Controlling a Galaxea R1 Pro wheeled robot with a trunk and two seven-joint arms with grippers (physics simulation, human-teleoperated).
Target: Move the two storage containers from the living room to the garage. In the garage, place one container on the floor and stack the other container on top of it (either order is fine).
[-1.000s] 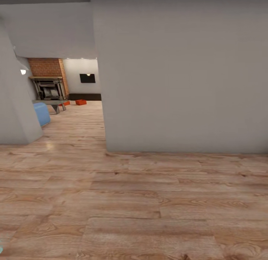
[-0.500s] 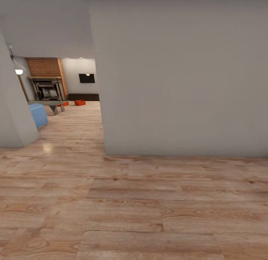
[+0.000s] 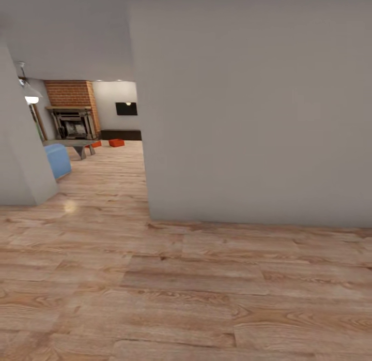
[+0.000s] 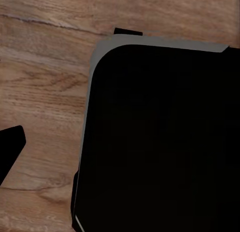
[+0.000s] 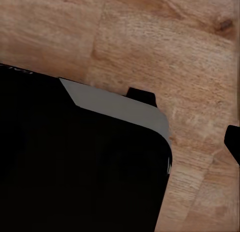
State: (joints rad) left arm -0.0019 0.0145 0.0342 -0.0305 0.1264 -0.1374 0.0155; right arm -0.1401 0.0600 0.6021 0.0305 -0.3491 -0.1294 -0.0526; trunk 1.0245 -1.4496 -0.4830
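Note:
Far down the passage, in the living room, two orange-red storage containers rest on the wood-plank floor. One container stands in the open below the black wall TV. The other container is partly hidden behind the low table. Both wrist views look down at the plank floor and a black, grey-edged part of the robot. A dark fingertip shows at the edge of the left wrist view, and another fingertip at the edge of the right wrist view. Neither gap can be judged.
A large grey wall stands close ahead on the right, its corner beside the passage. Another grey wall bounds the left. Beyond are a blue sofa, a brick fireplace and a hanging lamp. Wood planks lie ahead.
The whole head view has shifted slightly, with the wall corner now a little further right and lower; the camera moved. The containers and furniture stay where they were.

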